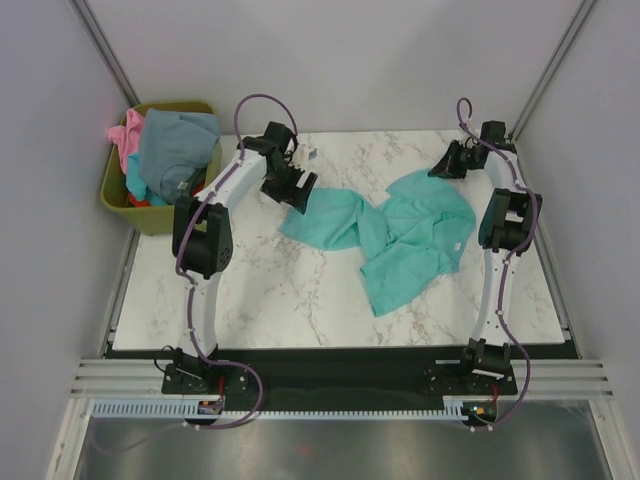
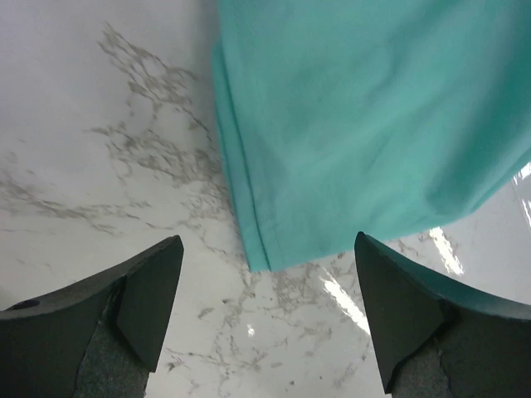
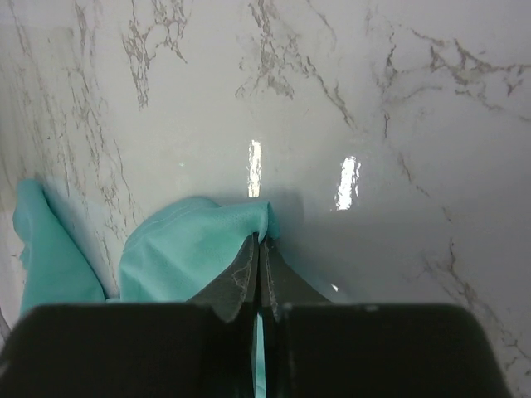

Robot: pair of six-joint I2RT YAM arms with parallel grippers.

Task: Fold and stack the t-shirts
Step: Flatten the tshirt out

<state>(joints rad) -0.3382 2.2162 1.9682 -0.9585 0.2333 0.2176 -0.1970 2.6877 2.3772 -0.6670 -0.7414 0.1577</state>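
The teal t-shirt (image 1: pixel 400 245) is spread unfolded and rumpled across the far middle of the marble table (image 1: pixel 270 300). It is stretched from left of centre towards the far right corner, and one flap is trailed towards the near edge. Its far right edge is pinched by the right gripper (image 3: pixel 259 242), whose fingers are pressed together on a small peak of cloth just above the tabletop. Its left end, finished by a stitched hem, is seen just ahead of the left gripper (image 2: pixel 268 239), whose fingers are held wide apart over the hem's corner. Whether they touch the marble cannot be told. Bare marble is left along the whole near side, at the near left, and beyond the right gripper. An olive-green bin (image 1: pixel 150 218) is placed on the table's far left corner. In it a grey-blue t-shirt (image 1: pixel 178 145) is heaped on top and a pink t-shirt (image 1: pixel 124 135) is draped at the far left rim. A scrap of what seems to be red-orange cloth (image 1: pixel 140 200) is glimpsed beneath.
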